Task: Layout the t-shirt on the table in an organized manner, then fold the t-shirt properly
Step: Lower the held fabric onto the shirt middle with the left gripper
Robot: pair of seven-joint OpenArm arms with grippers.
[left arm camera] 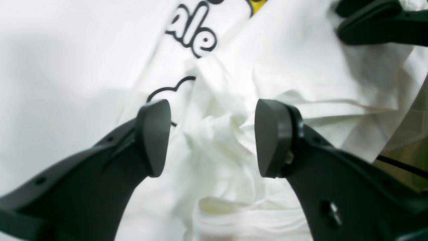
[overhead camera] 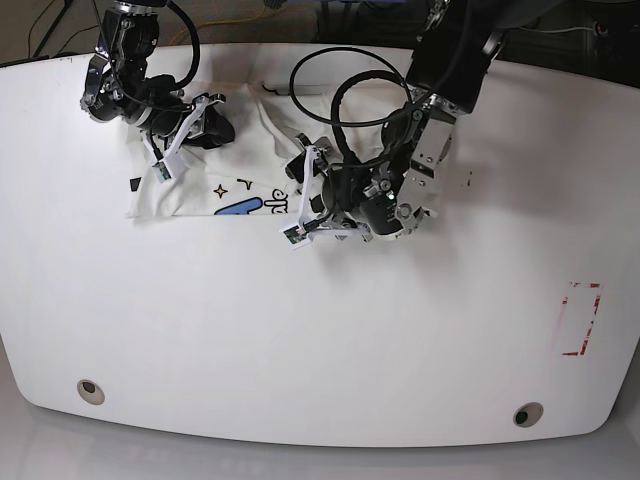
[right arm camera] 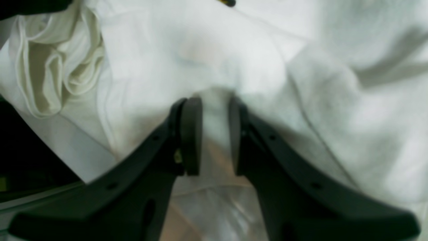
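T-shirt [right arm camera: 214, 67] — bunched on table

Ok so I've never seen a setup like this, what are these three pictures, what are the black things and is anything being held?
It is a two-armed robot working at a white table. One picture looks down on the whole table from above; the other two come from cameras mounted on each wrist, looking out past the black fingers. A white t-shirt with a colourful print lies crumpled near the far edge. The right gripper has its fingers partly shut over the shirt, holding nothing. The left gripper is open, its fingers spread wide just over bunched cloth, gripping nothing. Also on the table: two small round holes and a red dashed rectangle.
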